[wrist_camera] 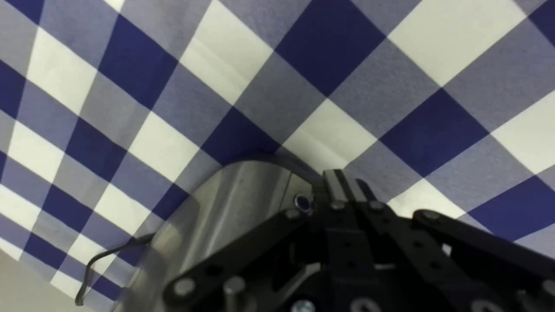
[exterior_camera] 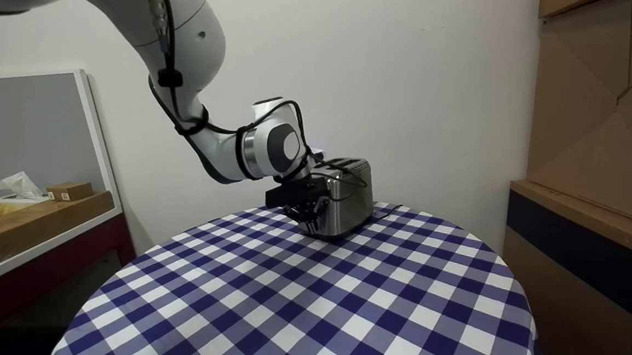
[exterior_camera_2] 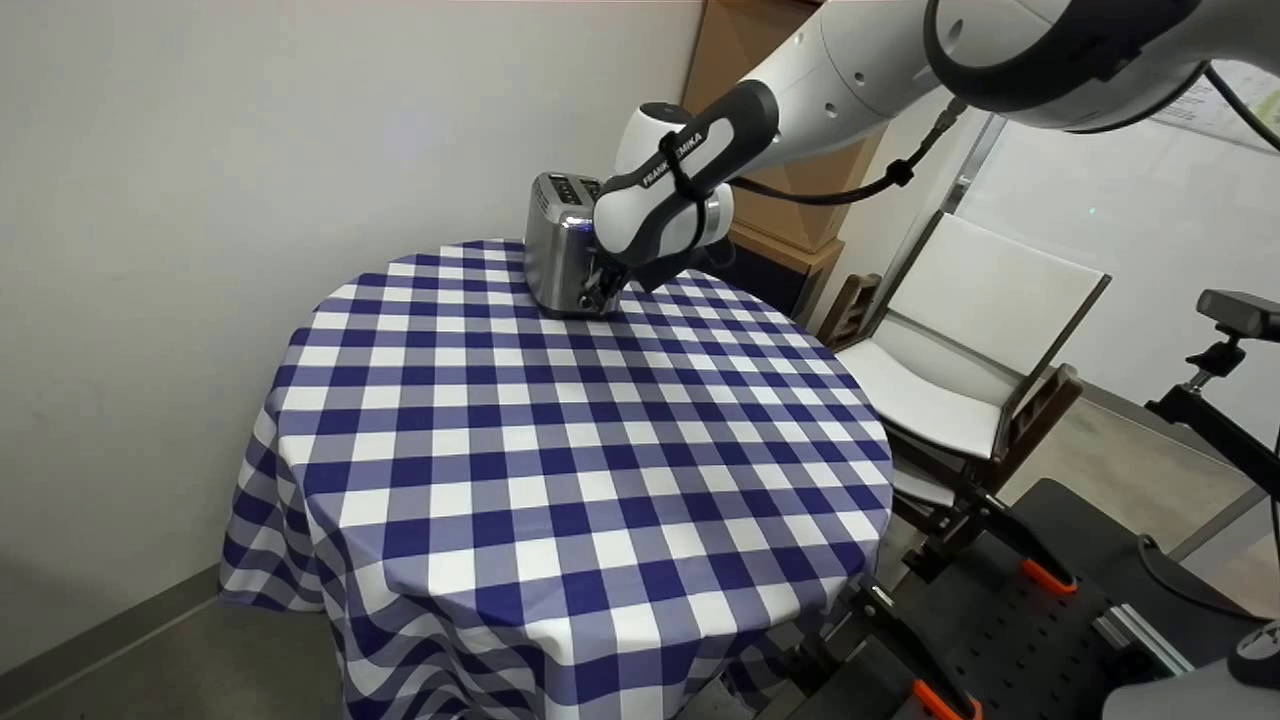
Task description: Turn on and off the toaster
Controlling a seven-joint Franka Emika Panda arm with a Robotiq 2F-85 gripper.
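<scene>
Both exterior views: from near side, above table, facing down across it to toaster at far side. In exterior view with wall behind table: shallow tilt, arm at left. In exterior view with chair at right: steeper tilt, arm at right. Shared by both: table, toaster, arm. Wrist view: close up, facing down past jaws onto table and toaster side.

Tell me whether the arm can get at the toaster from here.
Likely yes: the closed gripper is right at one end of the toaster, with no obstacle showing between them.
</scene>
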